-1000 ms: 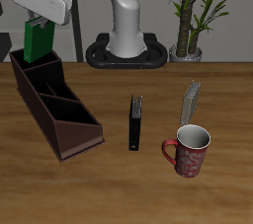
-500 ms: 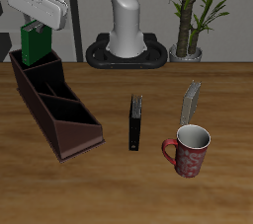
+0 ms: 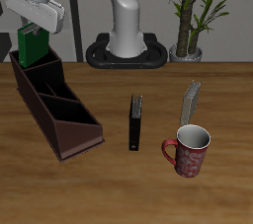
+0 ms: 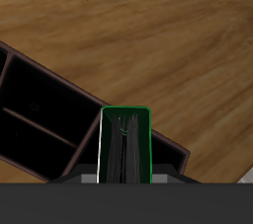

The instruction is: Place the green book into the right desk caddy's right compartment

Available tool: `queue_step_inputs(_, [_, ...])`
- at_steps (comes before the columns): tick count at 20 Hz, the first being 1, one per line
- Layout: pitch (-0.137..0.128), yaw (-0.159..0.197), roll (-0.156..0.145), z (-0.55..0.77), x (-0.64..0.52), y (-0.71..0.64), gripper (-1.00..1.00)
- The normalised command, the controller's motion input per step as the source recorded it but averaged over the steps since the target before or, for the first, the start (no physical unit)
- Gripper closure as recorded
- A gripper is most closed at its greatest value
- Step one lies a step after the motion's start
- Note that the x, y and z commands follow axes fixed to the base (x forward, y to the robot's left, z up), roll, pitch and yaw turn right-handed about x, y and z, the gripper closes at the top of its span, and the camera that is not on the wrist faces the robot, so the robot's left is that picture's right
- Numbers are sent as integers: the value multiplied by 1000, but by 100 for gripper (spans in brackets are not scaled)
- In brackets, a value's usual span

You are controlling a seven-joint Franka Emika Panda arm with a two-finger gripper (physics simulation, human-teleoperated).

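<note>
Green book (image 3: 33, 46) upright above maroon right desk caddy (image 3: 54, 105) — tall end.

Green book (image 3: 33, 44) held upright in gripper (image 3: 37, 23), above right desk caddy (image 3: 54, 110), at its rear end. Black book (image 3: 135, 121) stands mid-table; grey book (image 3: 191, 102) just behind mug (image 3: 190, 150).

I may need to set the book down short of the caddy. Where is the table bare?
Bare wood lies between the right desk caddy and the black book, and along the front edge. It is crowded where the grey book stands against the mug.
</note>
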Motion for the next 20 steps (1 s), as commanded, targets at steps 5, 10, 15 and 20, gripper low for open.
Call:
queue_step_inputs(5, [15,-8,-3,-103,16,-34,100])
queue_step_inputs(10, [20,-13,-4,-106,51,-40,100])
queue_step_inputs(15, [55,4,11,-235,108,29,100])
queue_step_inputs(20, [45,0,11,-55,33,121,-100])
